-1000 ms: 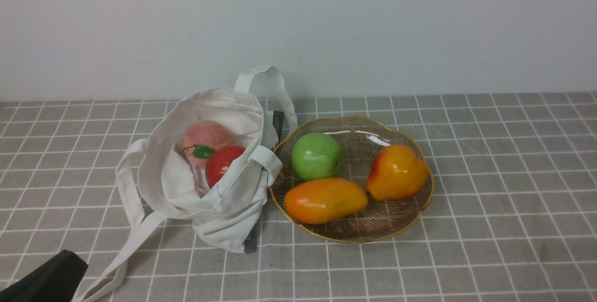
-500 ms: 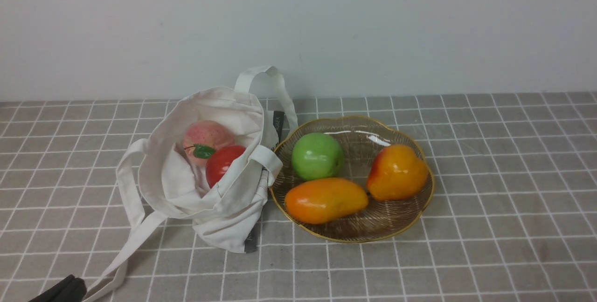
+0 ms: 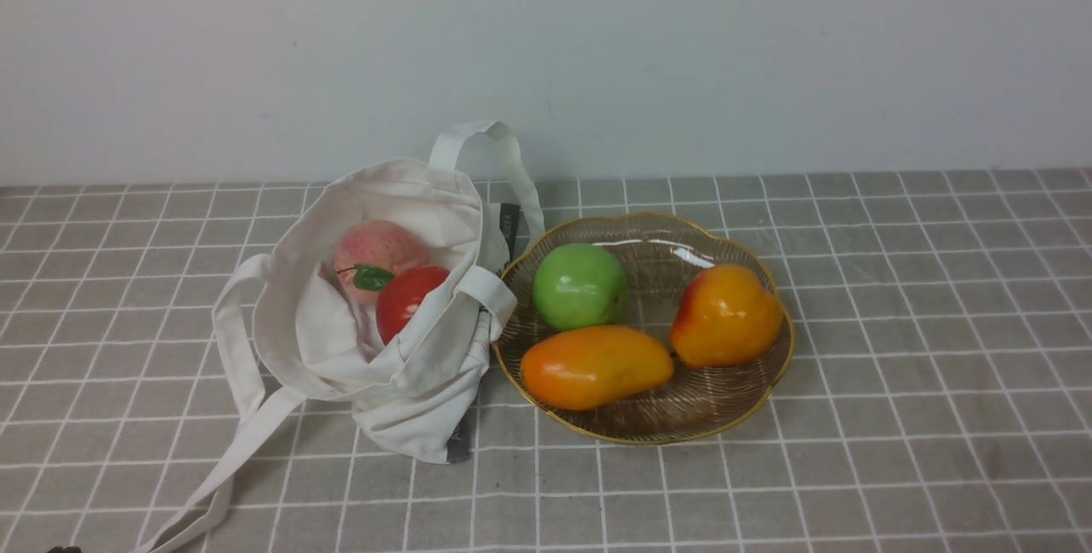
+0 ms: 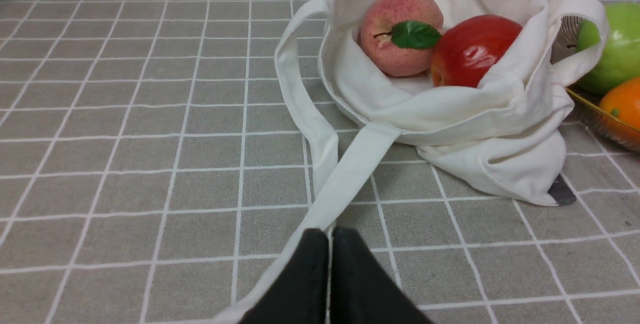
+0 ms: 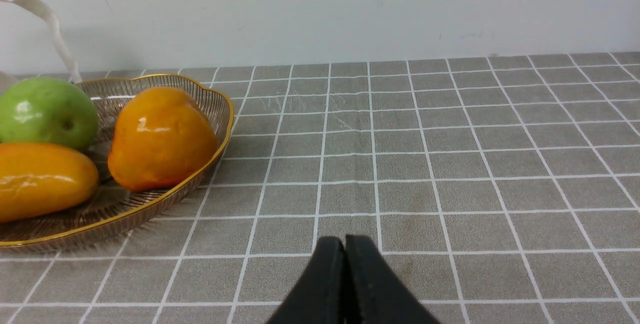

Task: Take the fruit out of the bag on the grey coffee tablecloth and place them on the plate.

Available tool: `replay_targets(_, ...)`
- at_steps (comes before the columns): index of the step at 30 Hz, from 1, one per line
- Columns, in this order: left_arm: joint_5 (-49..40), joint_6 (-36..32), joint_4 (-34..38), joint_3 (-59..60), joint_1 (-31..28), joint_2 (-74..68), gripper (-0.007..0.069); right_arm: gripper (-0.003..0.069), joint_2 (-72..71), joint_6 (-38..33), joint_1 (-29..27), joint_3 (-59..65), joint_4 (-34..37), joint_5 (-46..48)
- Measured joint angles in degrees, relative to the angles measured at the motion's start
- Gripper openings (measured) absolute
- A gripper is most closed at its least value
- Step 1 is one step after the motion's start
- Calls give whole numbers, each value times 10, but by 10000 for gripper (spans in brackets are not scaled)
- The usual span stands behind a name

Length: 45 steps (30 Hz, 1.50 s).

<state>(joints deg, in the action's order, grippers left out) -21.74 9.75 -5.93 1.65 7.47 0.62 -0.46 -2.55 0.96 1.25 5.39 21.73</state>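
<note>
1. Left fingers: pressed together, tips over the bag's long strap on the cloth; they do not touch it. The bag and its fruit lie well beyond the tips.
2. Right fingers: together, holding nothing, low over bare cloth, the plate off to one side and apart.
3. Bag: off-white canvas, slumped open on the grey coffee tablecloth covering the desk, touching the plate's left rim.
4. Peach: fuzzy pink, green leaf, inside the bag.
5. Red fruit: glossy, round, inside the bag, touching the peach.
6. Plate: ribbed brownish glass, wavy gold rim.
7. On the plate: oblong orange mango, green apple, orange pear-shaped fruit.
</note>
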Motion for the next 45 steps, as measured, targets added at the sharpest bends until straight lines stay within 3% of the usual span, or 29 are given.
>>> replay_targets(8,-1,-13,0,-1,-46,0,-8,-15,0,0,0,0,0,0)
replay_targets(45,-2,-39,0,-1,-49,0,-8,-15,0,0,0,0,0,0)
